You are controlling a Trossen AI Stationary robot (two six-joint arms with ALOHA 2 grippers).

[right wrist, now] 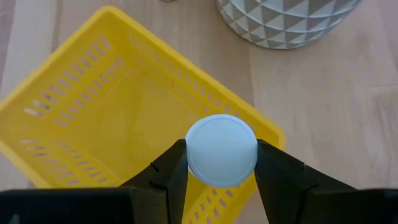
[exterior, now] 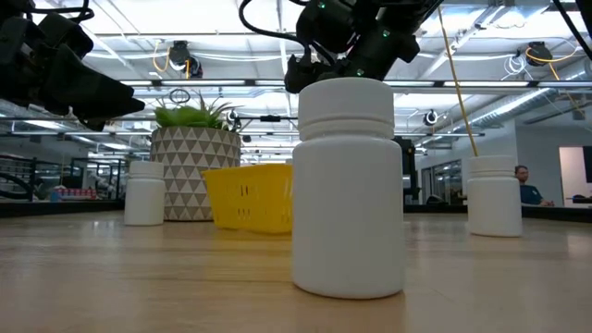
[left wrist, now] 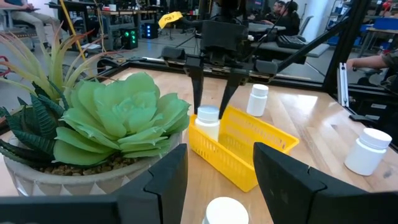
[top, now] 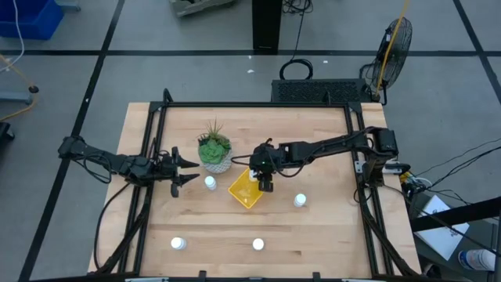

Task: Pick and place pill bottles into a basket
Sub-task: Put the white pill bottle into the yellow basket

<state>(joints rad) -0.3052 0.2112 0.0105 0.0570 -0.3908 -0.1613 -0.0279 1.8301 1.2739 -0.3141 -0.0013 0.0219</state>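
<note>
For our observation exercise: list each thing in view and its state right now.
Right pincer: shut on a pill bottle over the yellow basket.
Left pincer: open, beside the potted plant.
Other four pill bottles: upright on the table.
Yellow basket: holds no loose bottle.

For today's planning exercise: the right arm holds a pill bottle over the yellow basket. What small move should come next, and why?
Probably lower a little, then open the fingers. The right gripper is shut on a pill bottle, which sits inside the left corner of the yellow basket, upright, as the left wrist view shows. Whether it touches the floor cannot be told. The left gripper waits open beside the potted plant.
</note>
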